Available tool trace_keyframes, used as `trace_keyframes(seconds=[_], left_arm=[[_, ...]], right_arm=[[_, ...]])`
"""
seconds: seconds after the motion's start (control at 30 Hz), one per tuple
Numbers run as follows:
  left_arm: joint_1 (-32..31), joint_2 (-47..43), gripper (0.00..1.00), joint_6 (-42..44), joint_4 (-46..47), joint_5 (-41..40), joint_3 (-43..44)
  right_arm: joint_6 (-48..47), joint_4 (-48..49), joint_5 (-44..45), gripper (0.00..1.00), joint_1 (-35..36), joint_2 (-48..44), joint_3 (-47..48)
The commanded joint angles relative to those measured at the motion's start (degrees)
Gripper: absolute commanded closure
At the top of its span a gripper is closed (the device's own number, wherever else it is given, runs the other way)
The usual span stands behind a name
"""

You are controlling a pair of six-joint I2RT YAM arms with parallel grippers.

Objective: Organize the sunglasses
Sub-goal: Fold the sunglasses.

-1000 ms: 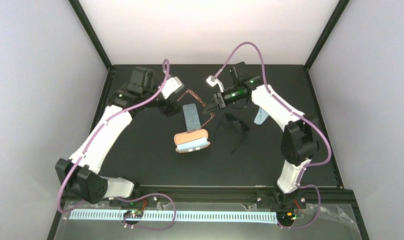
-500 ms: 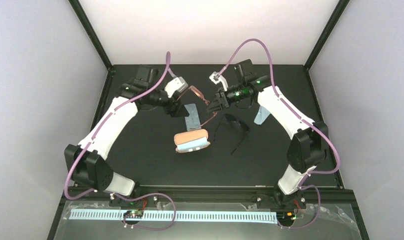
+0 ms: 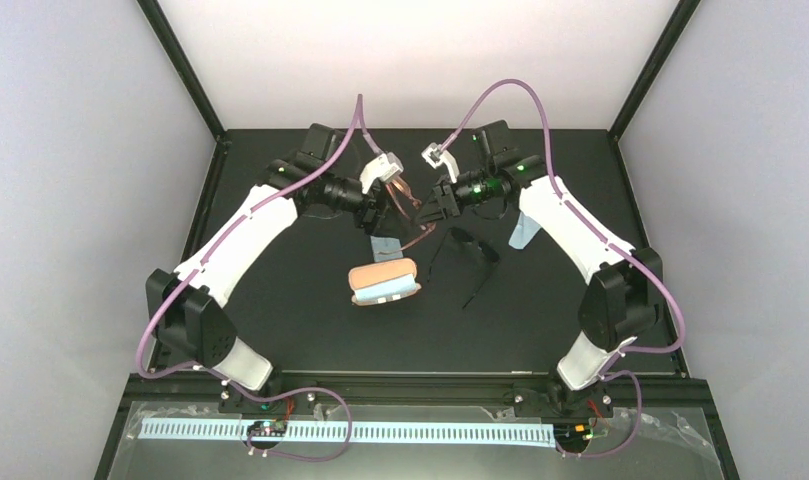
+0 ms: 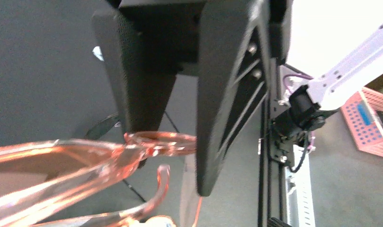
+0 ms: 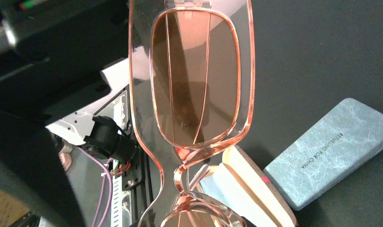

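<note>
The reddish-brown sunglasses point(image 3: 408, 197) hang in the air at the middle back of the table, and my right gripper point(image 3: 428, 212) is shut on them. In the right wrist view one brown lens point(image 5: 195, 75) fills the top, and the frame runs down into my right gripper point(image 5: 194, 210). My left gripper point(image 3: 379, 212) has reached their other side. Its black fingers point(image 4: 227, 118) stand wide apart, open, and the end of the pink frame point(image 4: 161, 142) lies between my right gripper's fingers. The black sunglasses point(image 3: 472, 248) lie on the table to the right, arms unfolded.
An open tan case point(image 3: 383, 282) sits on the mat below the grippers, its cream inside point(image 5: 255, 184) showing. A blue-grey case point(image 3: 383, 246) lies just behind it, lettered on top point(image 5: 331, 151). A light blue cloth point(image 3: 521, 233) lies under the right forearm.
My left arm has swung right and brought its open gripper up to the other side of the reddish-brown sunglasses. The right gripper, still holding them, has shifted only slightly.
</note>
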Motion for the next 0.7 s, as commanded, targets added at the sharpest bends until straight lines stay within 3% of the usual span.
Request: trace_keyframes(seconds=[0.0,0.3,0.5,0.67], left_arm=[[-0.95,0.72,0.17,-1.14,1.92,8.95,3.26],[-1.09,-1.35,0.13,6.18,-1.56,8.45,1.48],[-0.36,-7.34,0.1,18.31,-9.7,-4.27,-1.45],[0.88,-17.66,0.07,27.58,-3.99,-14.16,-9.68]], right_arm=[[-0.67,1.48,0.24,0.78,-0.07,-1.66,-1.79],[-4.64,-1.5,-0.93,0.78,-0.07,-2.13,-2.02],[-7.11,-4.0,-0.5,0.78,-1.06,-2.51,-2.23],[-13.15,-10.28,-4.76,0.78,-1.01,-1.5,-1.45]])
